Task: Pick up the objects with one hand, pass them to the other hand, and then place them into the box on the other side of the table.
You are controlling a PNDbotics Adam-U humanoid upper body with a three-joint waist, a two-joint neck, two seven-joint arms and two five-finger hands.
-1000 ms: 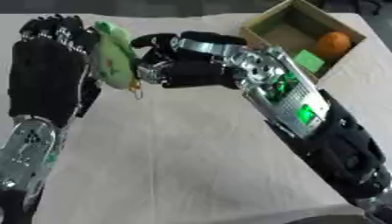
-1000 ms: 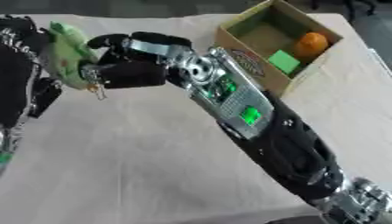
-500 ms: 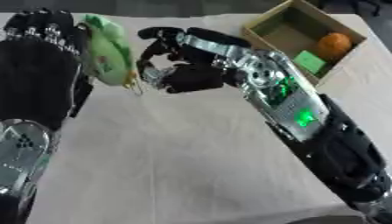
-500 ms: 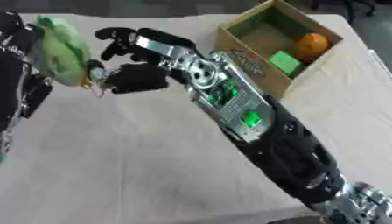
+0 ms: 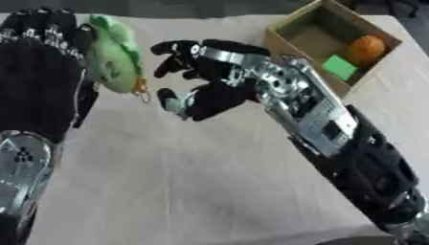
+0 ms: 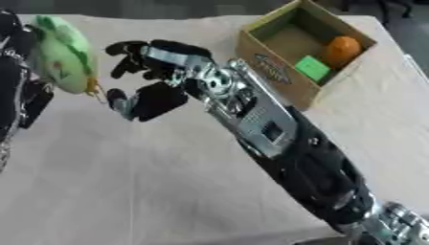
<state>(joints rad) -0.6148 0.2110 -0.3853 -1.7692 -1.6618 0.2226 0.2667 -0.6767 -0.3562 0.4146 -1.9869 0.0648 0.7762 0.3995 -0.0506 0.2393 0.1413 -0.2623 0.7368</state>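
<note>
While the left hand (image 5: 42,76) clasps one green plush toy (image 5: 113,55), the right hand (image 5: 209,79) hovers just beside it, fingers spread, holding nothing; behind it, one box (image 6: 289,28) holds one orange ball (image 6: 342,49) and one green block (image 6: 312,68).

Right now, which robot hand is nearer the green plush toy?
Left. The left robot hand holds the green plush toy; the right robot hand is open just beside it, apart.

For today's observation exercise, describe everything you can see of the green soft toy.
The green soft toy looks plush, pale green with a darker green patch towards its top and a small orange piece with a thin metal ring hanging at its lower end. It is held upright off the table against the left hand. The right hand is open beside it, not touching it.
</note>
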